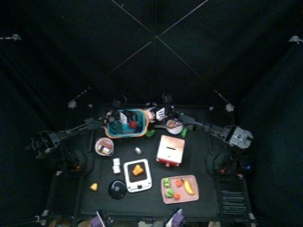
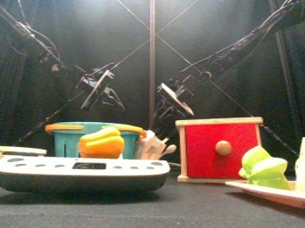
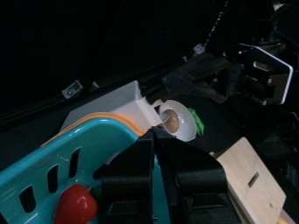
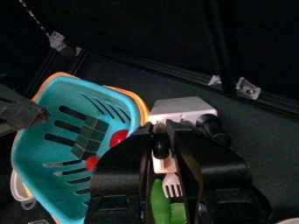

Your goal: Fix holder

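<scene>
The white holder point(image 2: 152, 146) stands just right of the teal basket point(image 2: 84, 135) and leans, with white utensils poking out of it. It also shows in the top view point(image 1: 174, 127), the left wrist view point(image 3: 114, 107) and the right wrist view point(image 4: 184, 108). A white fork point(image 4: 170, 185) and something green lie by it. My left gripper point(image 2: 103, 89) hangs over the basket, shut and empty. My right gripper point(image 4: 163, 136) hangs above the holder, jaws partly open; it also shows in the front view point(image 2: 179, 95).
A red box in a wooden frame point(image 2: 220, 150) stands right of the holder. A white scale point(image 2: 84, 175) lies in front of the basket. A pink plate point(image 1: 180, 187) with green food sits at the front right. A white dish point(image 1: 104, 144) lies at the left.
</scene>
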`<state>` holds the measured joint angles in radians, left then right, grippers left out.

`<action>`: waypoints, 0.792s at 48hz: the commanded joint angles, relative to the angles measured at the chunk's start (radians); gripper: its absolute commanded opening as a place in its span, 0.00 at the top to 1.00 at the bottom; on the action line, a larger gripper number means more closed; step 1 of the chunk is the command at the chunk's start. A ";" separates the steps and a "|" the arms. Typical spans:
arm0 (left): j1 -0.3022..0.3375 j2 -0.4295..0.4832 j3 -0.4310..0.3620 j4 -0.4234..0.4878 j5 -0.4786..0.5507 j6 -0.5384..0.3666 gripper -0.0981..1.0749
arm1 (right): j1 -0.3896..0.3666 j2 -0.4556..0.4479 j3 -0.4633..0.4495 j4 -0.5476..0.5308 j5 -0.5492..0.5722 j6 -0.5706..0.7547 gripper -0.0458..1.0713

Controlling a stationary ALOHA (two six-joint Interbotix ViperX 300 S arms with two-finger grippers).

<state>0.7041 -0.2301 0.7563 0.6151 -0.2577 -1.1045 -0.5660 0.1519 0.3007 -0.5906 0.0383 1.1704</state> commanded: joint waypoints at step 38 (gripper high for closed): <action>-0.002 -0.158 0.098 -0.006 -0.005 0.003 0.54 | 0.161 0.051 -0.158 -0.156 0.334 0.005 0.20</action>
<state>0.7041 -0.3605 0.8606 0.6105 -0.2577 -1.1029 -0.4234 0.2301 0.1764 -0.7486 0.3682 1.1766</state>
